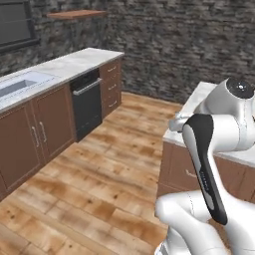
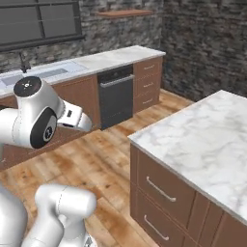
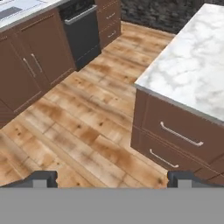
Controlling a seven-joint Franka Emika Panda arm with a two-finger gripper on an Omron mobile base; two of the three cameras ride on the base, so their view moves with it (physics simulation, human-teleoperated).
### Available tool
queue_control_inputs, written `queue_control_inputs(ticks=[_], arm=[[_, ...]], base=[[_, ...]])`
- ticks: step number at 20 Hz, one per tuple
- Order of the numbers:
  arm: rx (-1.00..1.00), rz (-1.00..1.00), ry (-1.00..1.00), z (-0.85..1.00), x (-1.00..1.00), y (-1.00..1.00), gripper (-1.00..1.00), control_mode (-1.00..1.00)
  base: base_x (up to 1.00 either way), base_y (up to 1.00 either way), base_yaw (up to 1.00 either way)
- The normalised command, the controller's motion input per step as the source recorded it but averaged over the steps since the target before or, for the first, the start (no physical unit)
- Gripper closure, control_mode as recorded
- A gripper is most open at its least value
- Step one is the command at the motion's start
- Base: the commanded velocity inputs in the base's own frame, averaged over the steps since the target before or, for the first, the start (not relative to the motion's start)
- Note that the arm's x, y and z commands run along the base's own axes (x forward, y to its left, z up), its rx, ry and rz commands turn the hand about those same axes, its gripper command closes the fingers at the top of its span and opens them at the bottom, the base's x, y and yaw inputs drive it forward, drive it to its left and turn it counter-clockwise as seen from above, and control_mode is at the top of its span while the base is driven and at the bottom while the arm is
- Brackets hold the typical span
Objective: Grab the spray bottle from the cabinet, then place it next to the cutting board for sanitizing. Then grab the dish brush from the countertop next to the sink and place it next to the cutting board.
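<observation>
My gripper (image 3: 113, 179) hangs open over the bare wooden floor, its two dark fingertips (image 3: 43, 178) wide apart with nothing between them. The white marble countertop (image 1: 74, 62) runs along the left wall, and the light grey sink (image 1: 20, 84) is set into it. A thin dark faucet (image 2: 21, 62) stands behind the sink (image 2: 43, 72). The spray bottle, the cabinet, the cutting board and the dish brush are out of view.
A marble-topped island (image 2: 207, 140) with drawer fronts (image 3: 179, 135) stands to the right, close to the arm. A black dishwasher (image 1: 87, 102) and brown lower cabinets (image 3: 35, 65) line the left wall. A wooden shelf (image 1: 77, 14) hangs on the stone wall. Open floor (image 1: 109, 164) lies between.
</observation>
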Motion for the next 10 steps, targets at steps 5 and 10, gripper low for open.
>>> queue_control_inputs(ticks=[5, 10], arm=[[0.00, 0.00, 0.00, 0.00, 0.00, 0.00, -1.00, 1.00], [0.00, 0.00, 0.00, 0.00, 0.00, 0.00, -1.00, 1.00]], base=[[0.94, 0.81, 0.32], [0.99, 0.91, 0.39]])
